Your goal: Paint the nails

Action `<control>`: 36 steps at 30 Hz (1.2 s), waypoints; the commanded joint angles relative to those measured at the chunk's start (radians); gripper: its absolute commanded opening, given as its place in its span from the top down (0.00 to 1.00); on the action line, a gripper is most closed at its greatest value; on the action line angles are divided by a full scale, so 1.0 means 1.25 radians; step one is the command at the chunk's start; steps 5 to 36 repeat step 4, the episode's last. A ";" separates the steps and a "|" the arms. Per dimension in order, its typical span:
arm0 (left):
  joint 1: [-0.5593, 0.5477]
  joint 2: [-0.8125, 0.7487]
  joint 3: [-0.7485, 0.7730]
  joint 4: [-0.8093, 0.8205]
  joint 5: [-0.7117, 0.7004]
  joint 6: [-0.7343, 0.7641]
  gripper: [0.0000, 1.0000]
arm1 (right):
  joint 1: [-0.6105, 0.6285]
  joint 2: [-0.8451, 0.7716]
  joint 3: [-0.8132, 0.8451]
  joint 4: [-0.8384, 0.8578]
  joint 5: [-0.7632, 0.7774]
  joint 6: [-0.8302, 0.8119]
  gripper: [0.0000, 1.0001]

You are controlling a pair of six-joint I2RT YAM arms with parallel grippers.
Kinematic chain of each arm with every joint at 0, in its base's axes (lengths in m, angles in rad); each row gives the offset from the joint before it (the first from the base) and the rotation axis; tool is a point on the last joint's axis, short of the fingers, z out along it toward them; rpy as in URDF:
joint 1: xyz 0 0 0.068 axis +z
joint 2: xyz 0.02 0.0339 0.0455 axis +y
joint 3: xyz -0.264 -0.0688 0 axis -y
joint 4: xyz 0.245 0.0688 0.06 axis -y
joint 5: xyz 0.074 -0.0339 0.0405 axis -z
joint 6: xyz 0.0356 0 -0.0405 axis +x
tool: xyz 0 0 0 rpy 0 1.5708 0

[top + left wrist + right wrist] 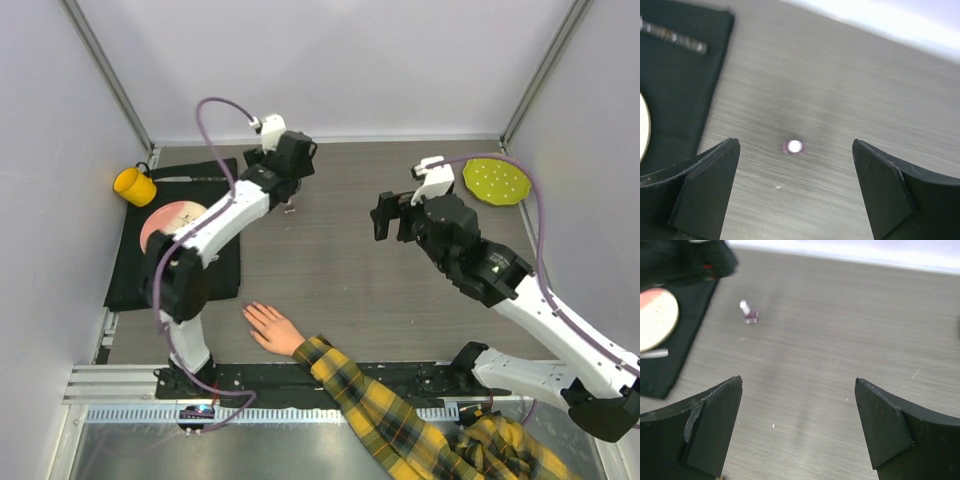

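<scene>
A grey wood-grain table (340,270) stood between pale walls, with a black mat (130,270) on its left. The pale hand (270,327) lay flat at the near edge, fingers spread, and the nails (250,308) were too small to make out. The left gripper (795,170) hovered wide open above a tiny bottle (793,146). The right gripper (799,405) hung wide open and empty.

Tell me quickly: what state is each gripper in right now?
Left gripper: open, holding nothing; the tiny dark bottle with a pale cap stands free below it.
Right gripper: open, holding nothing.
</scene>
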 commanded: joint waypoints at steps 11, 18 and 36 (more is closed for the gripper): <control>0.006 -0.280 0.152 -0.150 0.340 0.115 0.00 | -0.001 -0.003 0.288 -0.128 0.071 0.005 0.01; 0.006 -0.280 0.152 -0.150 0.340 0.115 0.00 | -0.001 -0.003 0.288 -0.128 0.071 0.005 0.01; 0.006 -0.280 0.152 -0.150 0.340 0.115 0.00 | -0.001 -0.003 0.288 -0.128 0.071 0.005 0.01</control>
